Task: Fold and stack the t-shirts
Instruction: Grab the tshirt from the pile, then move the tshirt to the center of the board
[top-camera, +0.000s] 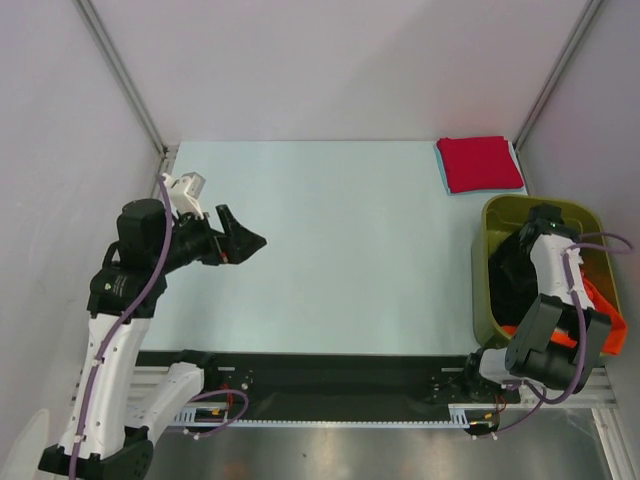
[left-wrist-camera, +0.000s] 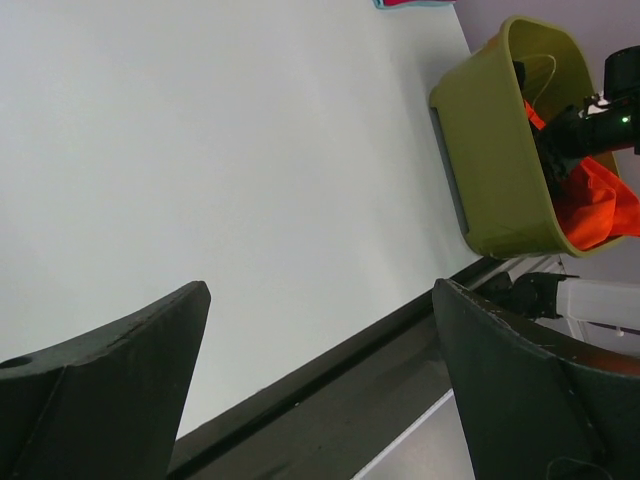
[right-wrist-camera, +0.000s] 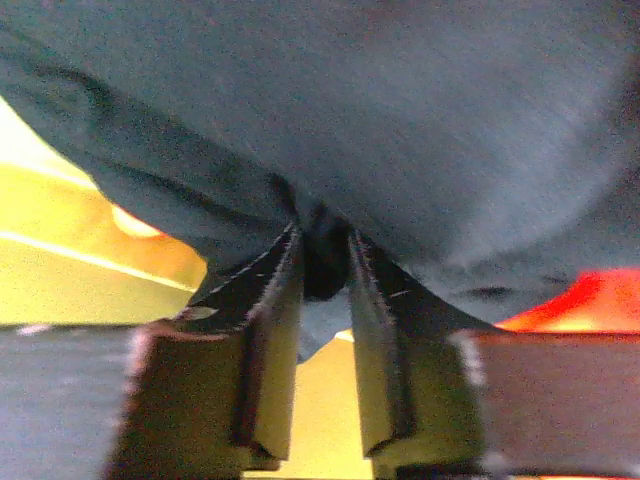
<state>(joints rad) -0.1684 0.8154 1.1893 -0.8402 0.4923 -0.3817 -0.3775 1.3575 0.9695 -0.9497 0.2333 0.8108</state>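
A folded red t-shirt (top-camera: 480, 163) lies at the table's far right corner. The black t-shirt (top-camera: 508, 268) is crumpled inside the olive-green bin (top-camera: 487, 222), with the orange t-shirt (top-camera: 600, 300) hanging over the bin's near right rim. My right gripper (top-camera: 532, 236) reaches down into the bin. In the right wrist view it (right-wrist-camera: 325, 245) is shut on a bunched fold of the black t-shirt (right-wrist-camera: 400, 120), with orange cloth (right-wrist-camera: 590, 295) to the right. My left gripper (top-camera: 250, 240) is open and empty above the table's left side. The left wrist view shows its jaws (left-wrist-camera: 320, 290) wide apart.
The bin stands at the table's right edge and also shows in the left wrist view (left-wrist-camera: 490, 150), with orange cloth (left-wrist-camera: 600, 205) spilling from it. A pale blue edge (top-camera: 441, 165) shows beside the red t-shirt. The black rail (top-camera: 330, 370) runs along the near edge.
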